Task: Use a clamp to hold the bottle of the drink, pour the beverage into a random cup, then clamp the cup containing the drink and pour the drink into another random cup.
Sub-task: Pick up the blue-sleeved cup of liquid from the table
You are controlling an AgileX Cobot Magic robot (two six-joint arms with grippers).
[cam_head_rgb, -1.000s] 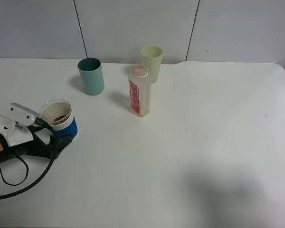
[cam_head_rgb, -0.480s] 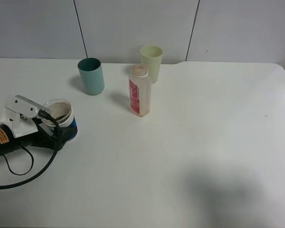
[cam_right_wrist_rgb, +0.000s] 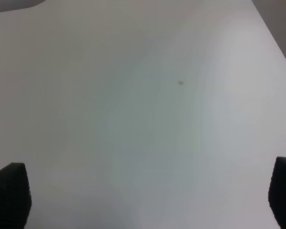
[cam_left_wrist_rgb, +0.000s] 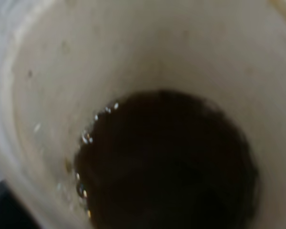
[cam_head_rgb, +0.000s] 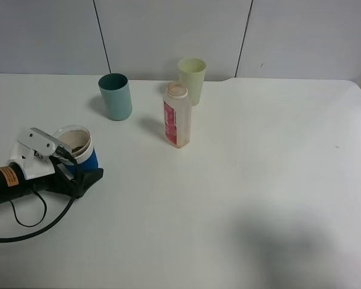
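Take the small translucent whitish plastic bottle with the pink-red label (cam_head_rgb: 177,123) as your landmark: it stands upright on the white table (cam_head_rgb: 277,180), its wide neck uncapped. Well to its left and nearer the camera stands the clear plastic cup with a blue sleeve and white band (cam_head_rgb: 84,158), also upright. Your black left gripper (cam_head_rgb: 77,165), on the black-wrapped arm with the small orange-and-white label (cam_head_rgb: 8,176), lies low over the table from the side away from the bottle, its jaws spread wide with the cup between them. You cannot tell from the high view whether the pads touch the sleeve. The left wrist camera looks straight down into that cup, where a small pool of dark brown beverage (cam_left_wrist_rgb: 167,162) covers the bottom. A teal cup (cam_head_rgb: 115,96) stands left of the bottle and a little behind it. A pale green cup (cam_head_rgb: 192,79) stands just behind the bottle. Your right gripper (cam_right_wrist_rgb: 147,193) hangs over bare table with its black fingertips (cam_right_wrist_rgb: 9,195) wide apart and nothing between them.
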